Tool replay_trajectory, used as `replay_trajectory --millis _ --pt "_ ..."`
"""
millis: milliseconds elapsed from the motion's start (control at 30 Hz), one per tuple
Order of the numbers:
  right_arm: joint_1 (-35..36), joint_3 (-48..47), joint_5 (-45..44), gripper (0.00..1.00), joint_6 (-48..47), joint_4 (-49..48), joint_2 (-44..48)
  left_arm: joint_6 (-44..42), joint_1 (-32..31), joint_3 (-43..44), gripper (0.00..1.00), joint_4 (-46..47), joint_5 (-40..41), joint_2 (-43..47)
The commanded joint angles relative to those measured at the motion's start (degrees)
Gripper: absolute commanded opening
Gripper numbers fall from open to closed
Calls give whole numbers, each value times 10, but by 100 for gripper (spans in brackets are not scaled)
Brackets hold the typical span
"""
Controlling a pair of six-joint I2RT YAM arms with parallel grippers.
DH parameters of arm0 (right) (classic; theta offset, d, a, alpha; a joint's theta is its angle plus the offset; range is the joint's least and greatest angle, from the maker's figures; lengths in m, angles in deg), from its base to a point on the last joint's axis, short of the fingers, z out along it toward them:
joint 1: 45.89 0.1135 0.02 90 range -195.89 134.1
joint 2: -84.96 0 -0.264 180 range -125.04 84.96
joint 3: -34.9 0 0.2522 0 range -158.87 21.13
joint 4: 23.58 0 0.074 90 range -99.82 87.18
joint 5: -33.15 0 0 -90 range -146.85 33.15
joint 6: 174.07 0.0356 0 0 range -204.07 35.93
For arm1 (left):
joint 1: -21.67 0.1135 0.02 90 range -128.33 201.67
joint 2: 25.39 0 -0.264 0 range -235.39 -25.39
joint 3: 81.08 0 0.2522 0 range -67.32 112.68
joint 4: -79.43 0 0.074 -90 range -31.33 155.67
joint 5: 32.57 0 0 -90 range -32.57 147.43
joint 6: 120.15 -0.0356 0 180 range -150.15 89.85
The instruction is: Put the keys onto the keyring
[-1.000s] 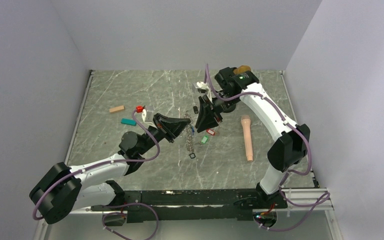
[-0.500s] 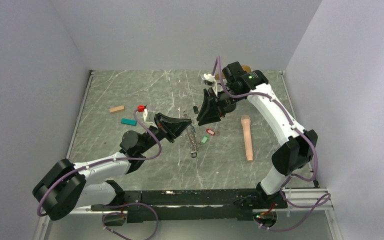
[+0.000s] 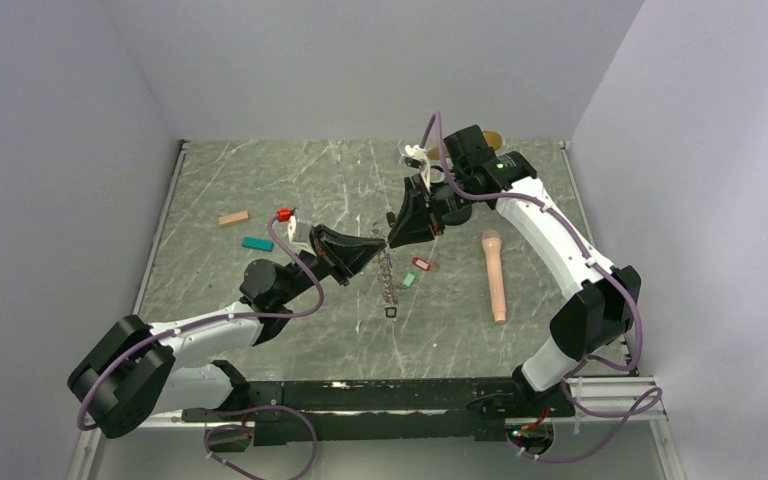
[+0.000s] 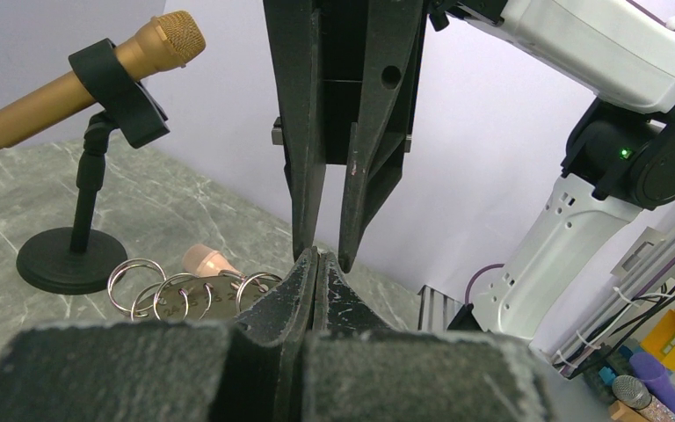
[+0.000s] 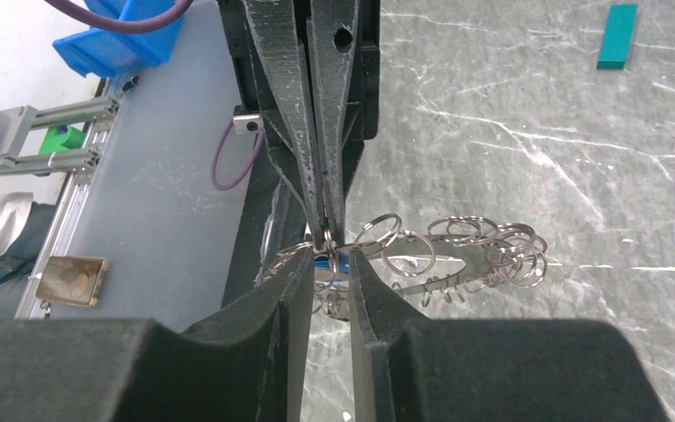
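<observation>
above the middle of the tabletop the two hands meet tip to tip. the left hand is pinched closed on the top of the keyring, whose chain hangs down to the tabletop. the right hand has its fingers narrowly apart around the blue key; i cannot tell whether it grips. the red key and green key lie just beside the chain, toward the right edge.

The left gripper is pressing its fingers together, tips meeting the right gripper, which is reaching down with fingers slightly apart. Keyring loops are showing just left, near a gold microphone sitting on a stand.
</observation>
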Motion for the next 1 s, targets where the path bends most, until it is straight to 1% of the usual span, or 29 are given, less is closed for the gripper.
replay_trajectory --millis 0,233,300,400,433,633,767,900,933,967 --pt "11 -1 -2 24 12 -24 6 9 2 25 0 53 0 3" --pt "17 8 -12 18 10 -26 9 10 2 22 0 56 10 5" --pt "17 10 -15 13 8 -26 11 9 3 19 0 56 12 6" --pt "17 11 -18 2 4 -23 13 10 4 16 0 55 14 9" --pt "17 11 -19 0 -1 -19 13 9 3 16 0 54 14 10" --pt "17 3 -13 0 -38 10 13 12 8 13 0 45 5 15" --pt "17 2 -12 0 -43 10 14 11 11 15 0 36 -4 20" --pt "17 -9 -18 0 -52 20 11 33 25 24 1 42 -46 7" --pt "17 -12 -20 0 -58 26 10 42 31 25 4 47 -60 0" --pt "17 -16 -23 0 -64 35 9 51 37 27 11 51 -74 -3"
